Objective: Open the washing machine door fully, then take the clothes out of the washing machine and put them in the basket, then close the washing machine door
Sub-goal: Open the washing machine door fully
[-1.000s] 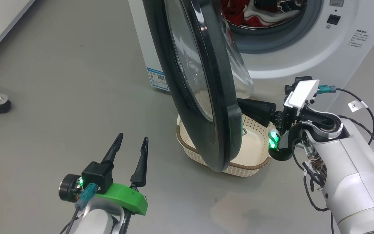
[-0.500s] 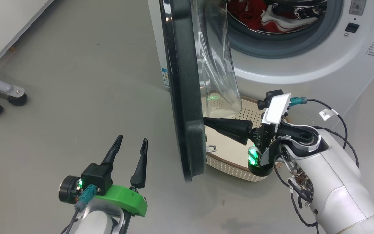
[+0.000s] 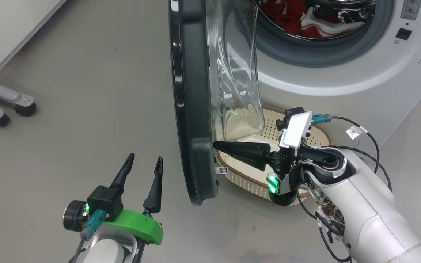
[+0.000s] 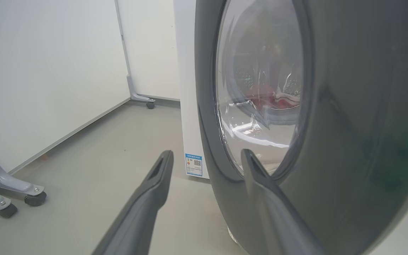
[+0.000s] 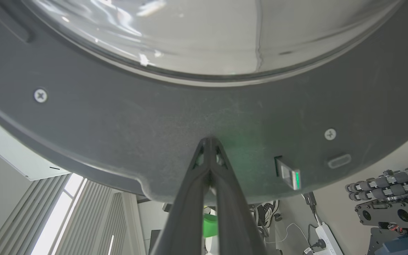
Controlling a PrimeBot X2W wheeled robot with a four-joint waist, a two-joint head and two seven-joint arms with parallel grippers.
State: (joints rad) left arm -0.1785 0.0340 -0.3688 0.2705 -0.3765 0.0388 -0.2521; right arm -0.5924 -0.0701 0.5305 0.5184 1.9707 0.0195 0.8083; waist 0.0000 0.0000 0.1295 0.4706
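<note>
Head view, door (image 3: 192,109) edge-on, basket (image 3: 245,179) partly hidden

The cream plastic basket (image 3: 249,179) is sitting before the white washing machine (image 3: 342,78), right of its black-rimmed round door (image 3: 192,109)

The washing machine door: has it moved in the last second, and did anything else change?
The washing machine door has swung wider open and now stands edge-on to the head camera. It is pushed by the shut right gripper, whose tips press its inner rim. Nothing was grasped or released. The open left gripper stays idle, the clothes stay inside the washing machine, and the basket stays in front of it.
</note>
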